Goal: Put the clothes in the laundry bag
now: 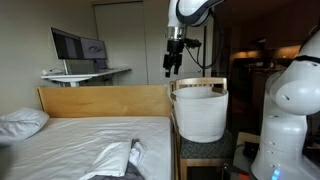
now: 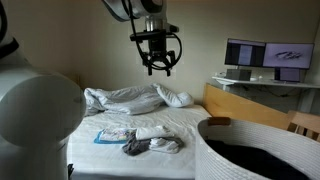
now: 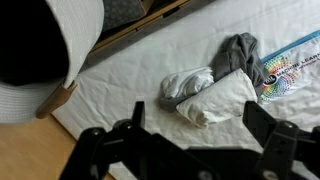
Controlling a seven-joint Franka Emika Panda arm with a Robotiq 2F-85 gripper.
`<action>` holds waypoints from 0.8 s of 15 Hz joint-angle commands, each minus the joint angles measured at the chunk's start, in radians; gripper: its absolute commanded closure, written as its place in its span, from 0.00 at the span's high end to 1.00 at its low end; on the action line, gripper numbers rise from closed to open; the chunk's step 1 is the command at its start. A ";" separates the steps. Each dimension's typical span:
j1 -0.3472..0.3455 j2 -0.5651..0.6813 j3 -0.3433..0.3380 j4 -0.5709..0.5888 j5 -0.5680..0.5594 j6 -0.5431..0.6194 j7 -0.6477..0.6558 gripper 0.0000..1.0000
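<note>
A small pile of clothes, white and grey, lies on the bed near its foot in both exterior views (image 1: pixel 122 158) (image 2: pixel 150 139). In the wrist view the clothes (image 3: pixel 212 88) lie just beyond the fingers. The white laundry bag (image 1: pixel 199 108) stands beside the bed's wooden footboard; its dark opening fills the near right corner in an exterior view (image 2: pixel 250 155), and it sits at the upper left in the wrist view (image 3: pixel 55 45). My gripper (image 1: pixel 172 66) (image 2: pixel 157 66) hangs high above the bed, open and empty, its fingers wide apart in the wrist view (image 3: pixel 198 125).
A wooden footboard (image 1: pixel 105 100) borders the bed. A white pillow (image 1: pixel 20 123) and rumpled bedding (image 2: pixel 125 97) lie at the head. A desk with monitors (image 1: pixel 80 48) (image 2: pixel 265 55) stands behind. My own white robot arm (image 1: pixel 292 100) stands close by.
</note>
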 commanded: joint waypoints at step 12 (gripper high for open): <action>0.206 0.051 0.316 0.105 0.174 -0.205 0.285 1.00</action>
